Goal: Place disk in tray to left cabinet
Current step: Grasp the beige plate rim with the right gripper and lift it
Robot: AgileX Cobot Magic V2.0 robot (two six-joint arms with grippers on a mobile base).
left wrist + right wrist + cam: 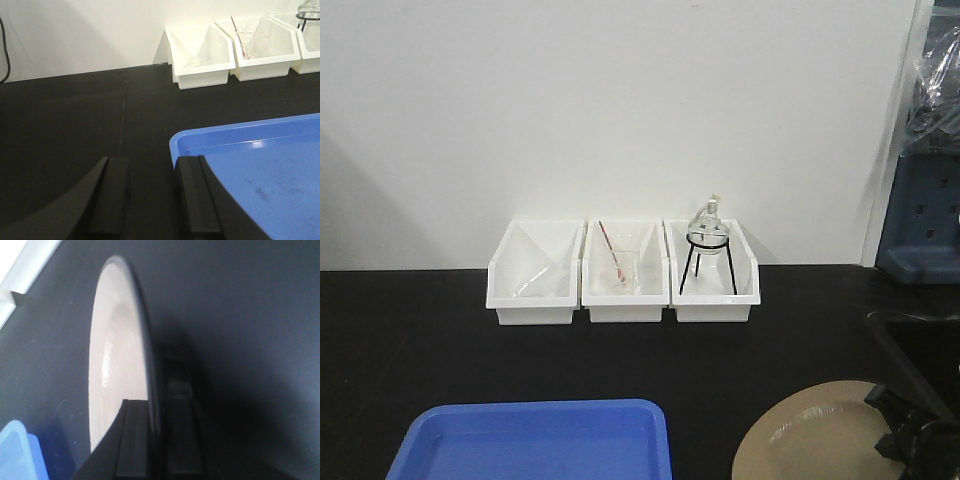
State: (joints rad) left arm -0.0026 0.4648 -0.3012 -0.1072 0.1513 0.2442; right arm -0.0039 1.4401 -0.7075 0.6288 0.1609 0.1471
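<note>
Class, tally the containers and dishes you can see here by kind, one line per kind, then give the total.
White bins: 3
Blue tray: 1
Disk: 1
Total: 5

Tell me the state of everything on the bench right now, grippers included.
right gripper: shut on the rim of the disk.
disk: held, outside the tray.
tray: empty, flat on the table.
left gripper: open, holding nothing.
flask: upright, in the rightmost white bin.
beaker: upright, in the middle white bin.
</note>
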